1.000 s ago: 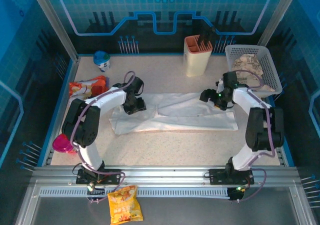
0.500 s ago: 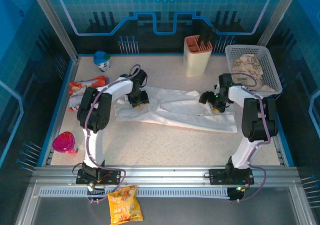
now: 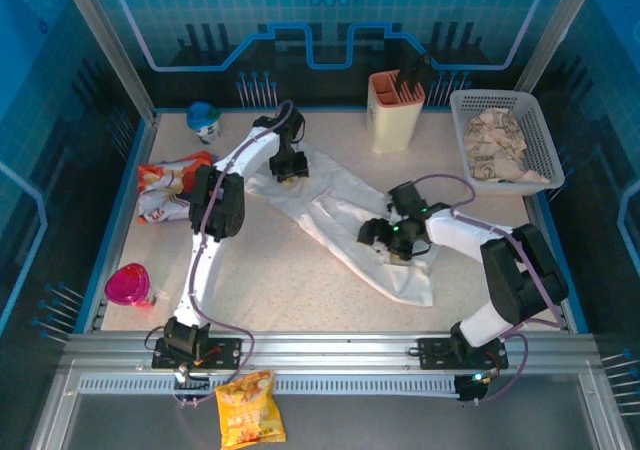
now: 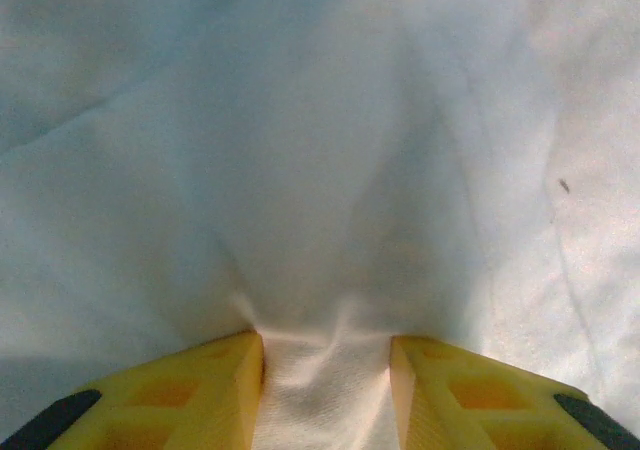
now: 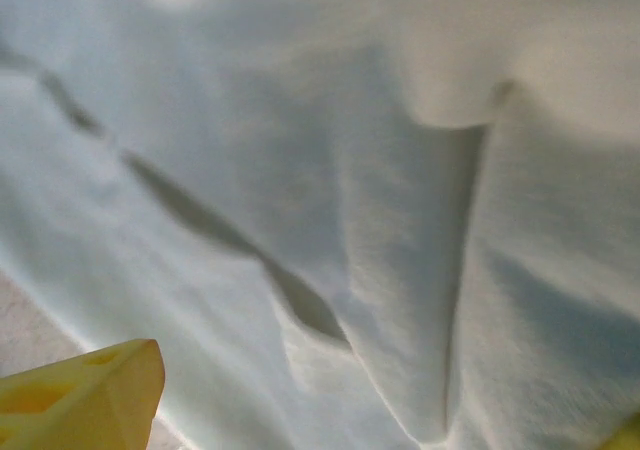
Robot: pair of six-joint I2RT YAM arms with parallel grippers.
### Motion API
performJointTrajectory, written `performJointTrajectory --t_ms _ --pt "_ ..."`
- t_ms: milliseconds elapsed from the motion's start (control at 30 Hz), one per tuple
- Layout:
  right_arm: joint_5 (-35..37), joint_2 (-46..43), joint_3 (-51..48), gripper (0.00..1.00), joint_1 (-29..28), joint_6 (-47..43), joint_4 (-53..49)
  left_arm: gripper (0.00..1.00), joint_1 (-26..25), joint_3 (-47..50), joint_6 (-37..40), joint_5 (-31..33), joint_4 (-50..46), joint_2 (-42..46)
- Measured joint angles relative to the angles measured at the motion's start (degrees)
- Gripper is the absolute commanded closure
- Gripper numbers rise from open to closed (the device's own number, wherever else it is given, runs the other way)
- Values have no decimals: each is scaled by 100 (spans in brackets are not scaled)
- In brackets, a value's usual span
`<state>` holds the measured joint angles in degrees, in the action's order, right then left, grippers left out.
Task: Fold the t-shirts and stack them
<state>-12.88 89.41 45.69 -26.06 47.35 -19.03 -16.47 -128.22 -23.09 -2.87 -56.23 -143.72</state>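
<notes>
T-shirt [image 3: 340,215] swung from crosswise to diagonal on the bench [image 3: 250,280].
A second ago it lay as a band from 9 to 3 o'clock; now it runs from 11 o'clock down to 5 o'clock. Left end effector [image 3: 290,167], at the 11 o'clock end, has narrowed onto a puckered pinch of white cloth between its yellow fingers [image 4: 200,380]. Right end effector [image 3: 392,242] has come to the 5 o'clock end, jaws spread wide over the fabric, gripping nothing visible. The shirt looks mid-repositioning, with folding unfinished and stacking still ahead.
</notes>
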Motion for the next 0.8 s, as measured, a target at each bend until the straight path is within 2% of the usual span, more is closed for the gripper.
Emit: performJointTrajectory --t_ms 100,167,333,467,600,800 --pt "144 149 -11 14 -793 686 621 61 59 -1121 98 -101 -256 -605" --pt "293 275 11 14 -1213 1113 1067 61 87 -1495 125 -177 -315 -811" --pt "785 758 361 13 -2221 2070 1840 60 181 -1593 212 -420 -345 -855" --pt "1150 855 466 10 -2903 2575 2059 57 282 -1377 238 -595 -214 -763" --pt "1427 693 651 6 -3086 2570 1641 56 409 -914 254 -658 -164 -372" --pt "1843 -610 822 2 -2651 1729 476 55 581 595 251 -715 221 1014"
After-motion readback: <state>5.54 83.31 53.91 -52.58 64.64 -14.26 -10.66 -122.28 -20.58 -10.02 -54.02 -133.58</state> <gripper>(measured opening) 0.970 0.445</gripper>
